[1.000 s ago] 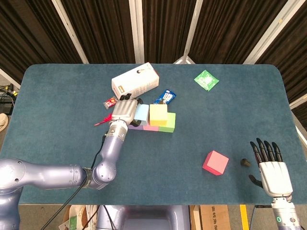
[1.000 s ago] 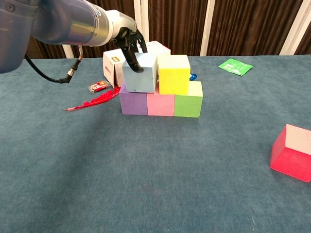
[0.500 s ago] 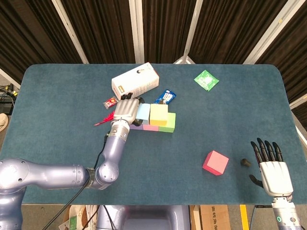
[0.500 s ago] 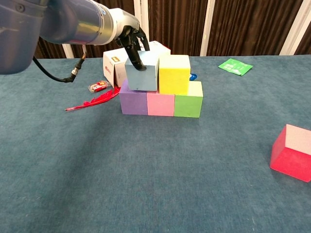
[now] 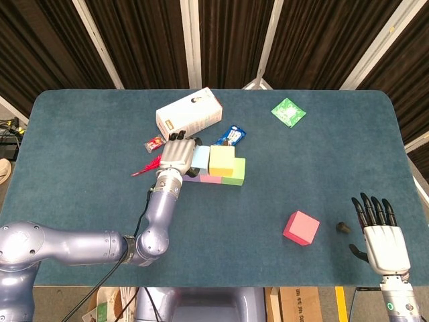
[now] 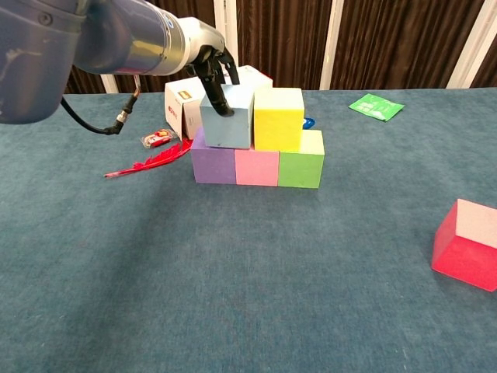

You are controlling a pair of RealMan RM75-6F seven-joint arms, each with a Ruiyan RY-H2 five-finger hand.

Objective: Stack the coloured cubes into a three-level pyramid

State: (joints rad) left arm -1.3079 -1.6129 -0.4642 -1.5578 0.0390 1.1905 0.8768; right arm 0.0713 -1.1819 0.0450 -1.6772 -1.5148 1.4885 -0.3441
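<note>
Table (image 5: 80, 134) w/ white box (image 5: 189, 112) at back. Left hand (image 6: 211, 66) grips blue cube (image 6: 227, 121) on purple cube (image 6: 213, 165), beside yellow cube (image 6: 277, 118). Red cube (image 5: 301, 227) sits apart, nr right hand (image 5: 383, 236), fingers spread, holding nothing.

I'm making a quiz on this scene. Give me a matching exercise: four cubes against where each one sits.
Things:
1. light blue cube
2. yellow cube
3. purple cube
4. red cube

Places:
A. alone on the table, away from the stack
B. bottom row, left end in the chest view
C. second level, held by the left hand
D. second level, no hand on it

Pairs: 1-C, 2-D, 3-B, 4-A
</note>
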